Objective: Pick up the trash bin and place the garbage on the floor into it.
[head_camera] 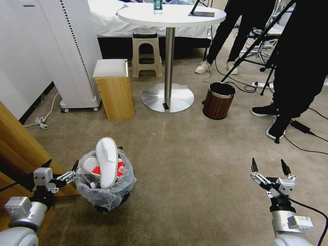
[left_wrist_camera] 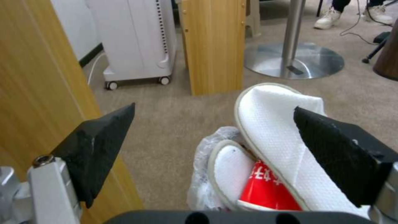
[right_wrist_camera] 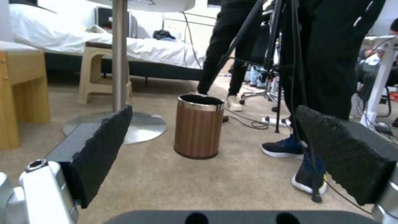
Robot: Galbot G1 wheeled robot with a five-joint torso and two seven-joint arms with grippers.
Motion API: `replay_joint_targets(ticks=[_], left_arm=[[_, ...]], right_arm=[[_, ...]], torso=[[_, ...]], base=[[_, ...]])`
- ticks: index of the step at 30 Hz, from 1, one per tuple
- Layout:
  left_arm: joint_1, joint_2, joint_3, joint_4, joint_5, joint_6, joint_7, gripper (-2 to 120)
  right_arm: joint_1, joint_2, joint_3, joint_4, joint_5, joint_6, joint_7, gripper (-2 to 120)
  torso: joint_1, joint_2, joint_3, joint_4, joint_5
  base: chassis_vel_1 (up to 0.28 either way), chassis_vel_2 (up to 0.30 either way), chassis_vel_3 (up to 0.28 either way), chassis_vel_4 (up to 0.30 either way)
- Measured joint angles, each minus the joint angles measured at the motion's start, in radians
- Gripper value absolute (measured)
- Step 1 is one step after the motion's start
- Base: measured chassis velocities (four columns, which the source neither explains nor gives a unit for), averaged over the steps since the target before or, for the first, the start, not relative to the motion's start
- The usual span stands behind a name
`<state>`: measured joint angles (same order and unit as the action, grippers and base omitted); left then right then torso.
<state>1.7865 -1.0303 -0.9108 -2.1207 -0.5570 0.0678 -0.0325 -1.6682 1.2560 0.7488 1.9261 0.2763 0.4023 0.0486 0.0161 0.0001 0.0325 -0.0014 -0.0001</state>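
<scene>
Bin [head_camera: 104, 191] sits on the floor [head_camera: 191, 160] at about 8 o'clock in the head view, dark round body lined with a crinkly clear bag, stuffed full: one white slipper [head_camera: 106, 165] stands up tilted out of the top, a second slipper [head_camera: 89, 164] is tucked just beside it, a red wrapper [head_camera: 119, 169] wedged between them. Left gripper [head_camera: 61, 169] is at the bin's 9 o'clock side, fingers spread wide, one tip touching or nearly touching the bag rim, cannot tell which; nothing clamped. In the left wrist view the left gripper's two black pads [left_wrist_camera: 101, 137] stand far apart, the big slipper [left_wrist_camera: 282, 133], the smaller slipper [left_wrist_camera: 230, 174] and the red wrapper [left_wrist_camera: 265, 189] showing between them, with a wooden panel [left_wrist_camera: 41, 77] close beside one pad. Right gripper [head_camera: 271, 167] hovers at 4 o'clock, well apart from the bin, fingers wide, empty, above bare carpet. Right wrist view looks across the floor at a brown wood-grain bin [right_wrist_camera: 199, 130] with metal rim, between the right gripper's spread pads [right_wrist_camera: 104, 143]. Round table [head_camera: 171, 15] at 12 o'clock, wooden stool [head_camera: 114, 89] at 11 o'clock
</scene>
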Motion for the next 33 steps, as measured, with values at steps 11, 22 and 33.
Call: replay_joint_targets(ticks=[11, 22, 33], left_arm=[[-0.011, 0.0, -0.018, 0.041, -0.031, -0.016, 0.018, 100], [-0.013, -0.003, -0.02, 0.039, -0.034, -0.01, 0.018, 100], [-0.014, -0.004, -0.02, 0.038, -0.034, -0.008, 0.017, 100]], right_arm=[[0.024, 0.02, -0.011, -0.053, -0.038, 0.043, -0.016, 100], [0.026, 0.02, -0.01, -0.053, -0.039, 0.042, -0.017, 100], [0.026, 0.02, -0.01, -0.053, -0.038, 0.04, -0.017, 100]], torso=[[0.0, 0.0, 0.0, 0.0001, 0.0], [0.0, 0.0, 0.0, 0.0, 0.0], [0.0, 0.0, 0.0, 0.0, 0.0001]], base=[[0.0, 0.0, 0.0, 0.0], [0.0, 0.0, 0.0, 0.0], [0.0, 0.0, 0.0, 0.0]])
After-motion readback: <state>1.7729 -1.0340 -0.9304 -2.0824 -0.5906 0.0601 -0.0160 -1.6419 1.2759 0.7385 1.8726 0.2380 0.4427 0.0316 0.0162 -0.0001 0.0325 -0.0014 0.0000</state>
